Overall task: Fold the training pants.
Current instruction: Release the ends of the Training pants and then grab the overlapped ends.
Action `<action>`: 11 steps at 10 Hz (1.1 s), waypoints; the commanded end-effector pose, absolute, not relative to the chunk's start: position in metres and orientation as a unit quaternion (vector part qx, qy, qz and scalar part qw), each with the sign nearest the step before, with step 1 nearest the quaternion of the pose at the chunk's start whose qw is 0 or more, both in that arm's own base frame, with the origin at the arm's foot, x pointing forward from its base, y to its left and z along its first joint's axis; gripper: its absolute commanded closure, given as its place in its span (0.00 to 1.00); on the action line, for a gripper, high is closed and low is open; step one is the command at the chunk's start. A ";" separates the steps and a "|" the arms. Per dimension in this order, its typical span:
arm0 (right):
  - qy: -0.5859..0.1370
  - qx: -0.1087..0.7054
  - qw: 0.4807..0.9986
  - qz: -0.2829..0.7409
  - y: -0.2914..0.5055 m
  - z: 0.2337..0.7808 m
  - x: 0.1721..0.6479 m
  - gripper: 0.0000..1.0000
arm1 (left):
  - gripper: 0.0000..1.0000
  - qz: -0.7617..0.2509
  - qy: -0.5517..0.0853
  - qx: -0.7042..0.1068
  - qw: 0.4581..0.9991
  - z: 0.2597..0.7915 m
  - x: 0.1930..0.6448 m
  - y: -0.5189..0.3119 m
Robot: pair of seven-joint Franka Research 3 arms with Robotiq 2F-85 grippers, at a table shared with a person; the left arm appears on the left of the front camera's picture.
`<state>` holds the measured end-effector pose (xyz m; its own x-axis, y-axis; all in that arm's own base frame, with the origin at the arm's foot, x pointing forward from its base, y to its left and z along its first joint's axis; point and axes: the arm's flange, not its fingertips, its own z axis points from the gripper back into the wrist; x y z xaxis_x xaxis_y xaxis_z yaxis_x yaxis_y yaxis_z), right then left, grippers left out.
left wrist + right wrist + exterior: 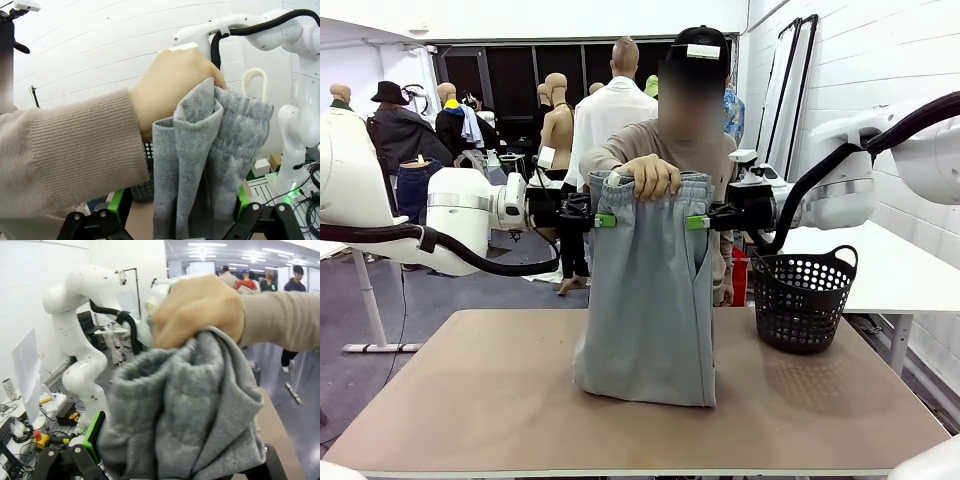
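Note:
The light grey training pants [650, 300] hang upright over the table, their lower end resting on the tabletop. A person's hand [648, 176] grips the gathered waistband from above. My left gripper [603, 220] stands open at the pants' left edge just below the waistband. In the left wrist view the pants [200, 165] hang between the spread fingers of my left gripper [180, 212]. My right gripper [698, 222] stands open at the pants' right edge, and the bunched pants [185, 410] lie between the wide fingers of my right gripper [180, 460]. The hand [197, 307] clasps the cloth above.
A black mesh basket [802, 300] stands at the table's right rear corner. The brown table [470, 400] has bare room left and front of the pants. The person stands at the far edge, directly behind the pants.

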<state>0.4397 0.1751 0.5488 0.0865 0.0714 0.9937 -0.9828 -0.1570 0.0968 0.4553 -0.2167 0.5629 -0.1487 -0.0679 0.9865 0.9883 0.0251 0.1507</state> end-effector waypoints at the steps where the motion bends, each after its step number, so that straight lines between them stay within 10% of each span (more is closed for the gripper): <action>1: -0.445 0.520 0.509 0.522 0.187 0.540 0.447 0.00 | 0.00 -0.547 -0.528 -0.427 0.490 0.568 0.454 -0.217; 5: -0.460 0.525 0.497 0.516 0.186 0.543 0.460 0.00 | 0.03 -0.547 -0.523 -0.431 0.492 0.566 0.455 -0.220; 7: -0.474 0.522 0.489 0.513 0.184 0.547 0.466 0.00 | 0.42 -0.541 -0.519 -0.434 0.499 0.564 0.456 -0.224; 10: -0.472 0.521 0.491 0.515 0.185 0.546 0.467 0.59 | 1.00 -0.529 -0.518 -0.433 0.515 0.565 0.457 -0.226; 11: -0.471 0.519 0.492 0.517 0.185 0.544 0.469 0.79 | 1.00 -0.526 -0.519 -0.430 0.519 0.565 0.457 -0.226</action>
<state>0.4617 0.1789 0.5454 0.0356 0.0358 0.9987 -0.9960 -0.0812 0.0385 0.4566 -0.2194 0.5609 -0.1097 -0.0872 0.9901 0.9920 0.0532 0.1146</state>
